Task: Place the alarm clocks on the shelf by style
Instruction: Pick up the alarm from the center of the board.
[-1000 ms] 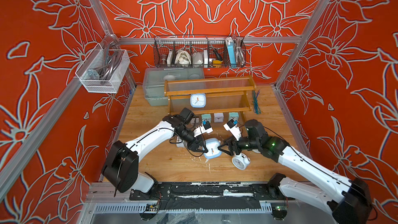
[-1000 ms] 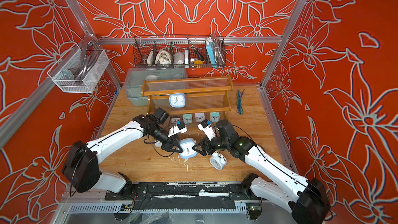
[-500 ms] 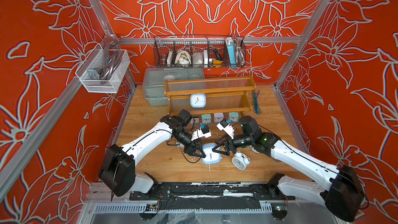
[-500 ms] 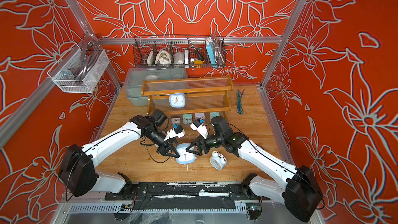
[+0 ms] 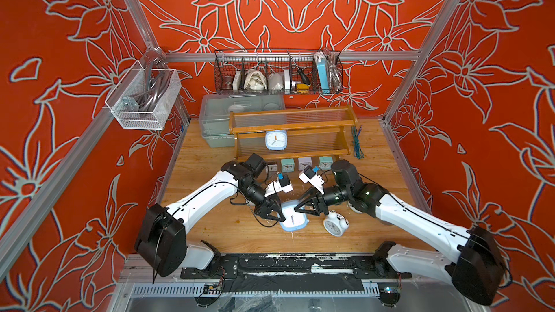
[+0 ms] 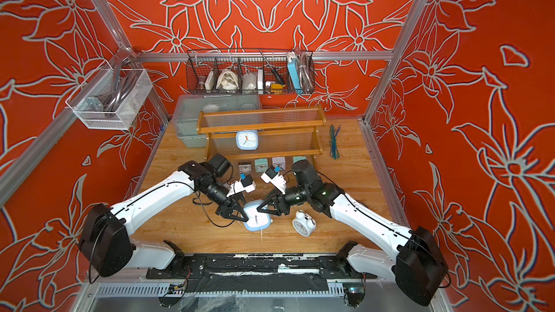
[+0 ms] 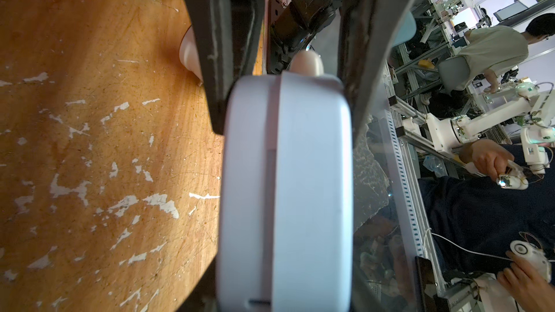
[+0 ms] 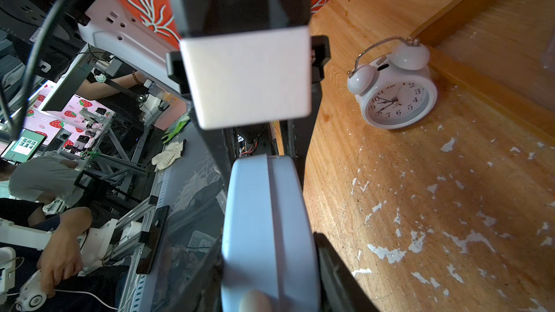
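A pale-blue rounded-square alarm clock (image 5: pixel 295 220) (image 6: pixel 258 220) hangs tilted, back up, well above the table's front middle. My right gripper (image 5: pixel 303 208) (image 8: pixel 270 265) is shut on its sides. My left gripper (image 5: pixel 274 213) (image 7: pixel 285 280) is shut on the clock's other end. A second pale-blue clock (image 5: pixel 275 140) stands on the shelf (image 5: pixel 315 127) (image 6: pixel 285 129), on its middle tier. Several tiny square clocks (image 5: pixel 304 163) line the lowest tier. One white twin-bell clock (image 5: pixel 334 224) lies near my right gripper, another (image 8: pixel 396 97) stands by the shelf's end.
A clear plastic bin (image 5: pixel 216 115) sits behind the shelf's left end. A black wire basket (image 5: pixel 277 73) hangs on the back wall and a white mesh basket (image 5: pixel 144 100) on the left wall. Green ties (image 5: pixel 356 142) lie right of the shelf.
My right gripper has come in from the right with wide jaws and closed them round the pale-blue clock. The left gripper and clock have drifted slightly toward the table's front.
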